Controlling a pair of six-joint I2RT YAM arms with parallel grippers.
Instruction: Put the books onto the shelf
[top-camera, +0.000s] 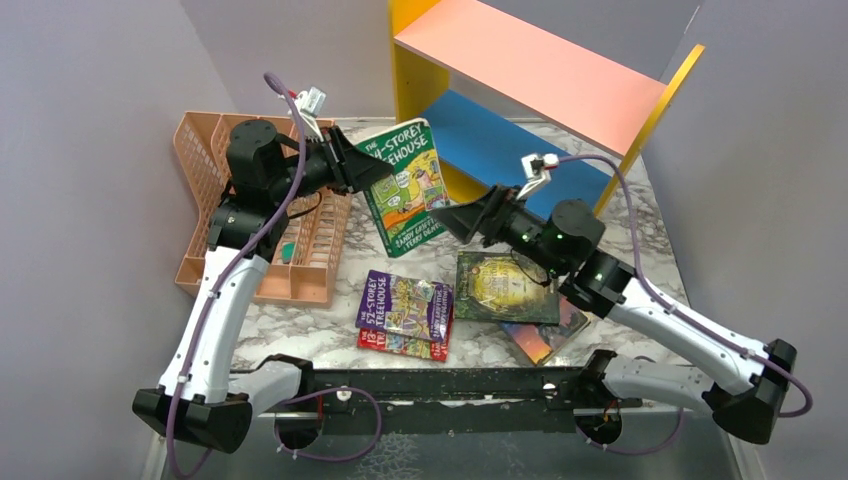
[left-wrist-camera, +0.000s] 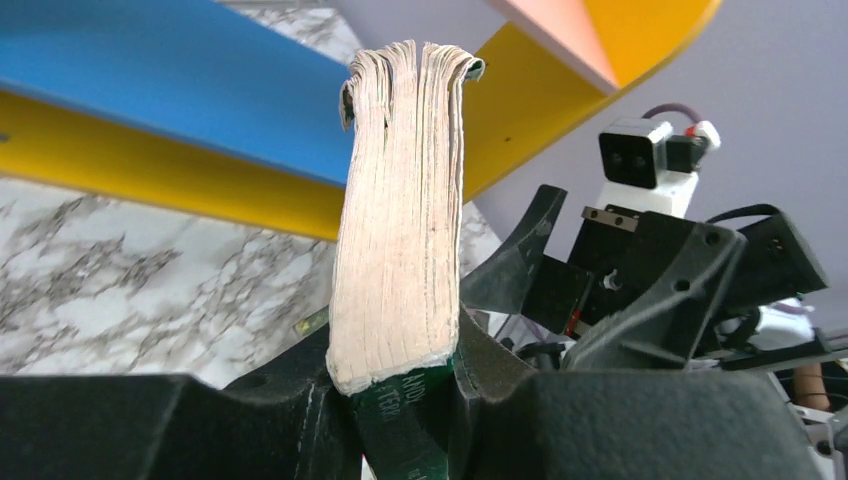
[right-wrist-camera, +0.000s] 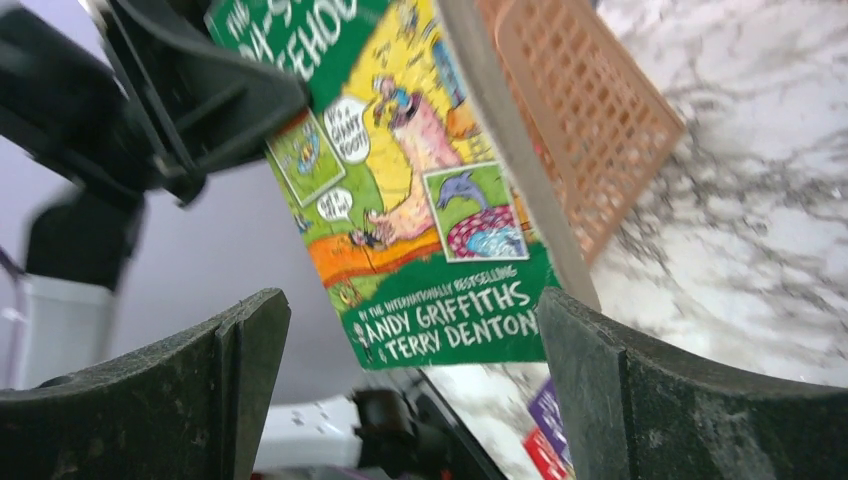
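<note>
Green cartoon-cover pbk (top-camera: 405, 188), yellowed pgs

Book (top-camera: 404, 185) between rack (top-camera: 197, 150) and shelf (top-camera: 530, 70)

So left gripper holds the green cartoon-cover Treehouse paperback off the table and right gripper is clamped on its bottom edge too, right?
No. The right gripper is not clamped: the right wrist view shows its jaws wide open by the bottom edge of the green cartoon-cover Treehouse paperback. The left gripper does hold it off the table.
</note>
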